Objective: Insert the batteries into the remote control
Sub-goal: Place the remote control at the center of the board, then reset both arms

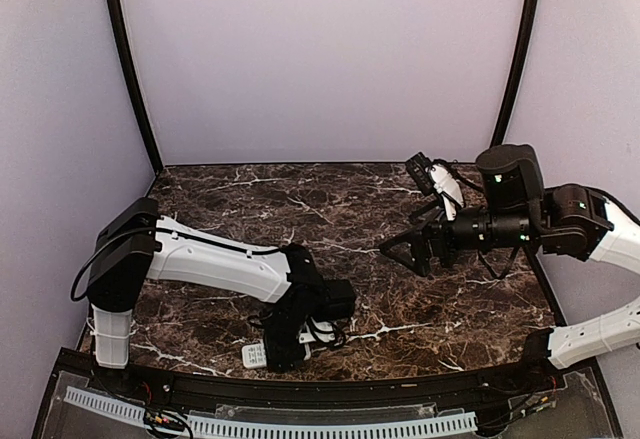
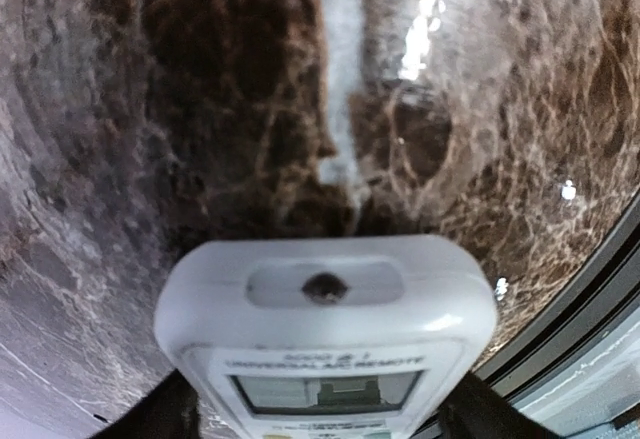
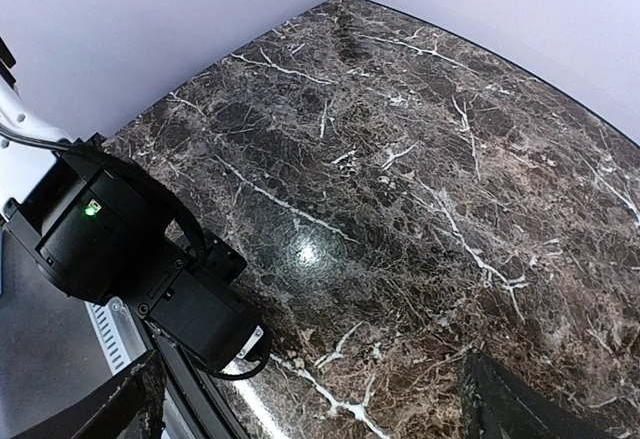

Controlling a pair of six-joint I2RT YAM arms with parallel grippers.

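**Remote between left jaws, grip unclear; right jaws wide, empty**

The remote control sits face up, low at the near edge of the worktop, under the tip of the left arm. In the left wrist view it runs lengthwise between the left jaws, with its top end and display facing the camera. A dark left finger shows at each lower corner, just beside the remote's sides. Touching or a sliver apart, can't tell, so I can't call the left jaws clenched or released.

The right jaws are spread wide with nothing between the right fingers. They hang above the right half of the worktop, well apart from the remote.

Hard to see:
- The remote's lower half is cut off by the frame bottom in the left wrist view.
- From above, the left arm's black wrist covers most of it; only a white end shows.
- Its back is hidden.
- Batteries: can't pick any out against the dark marble in any view.
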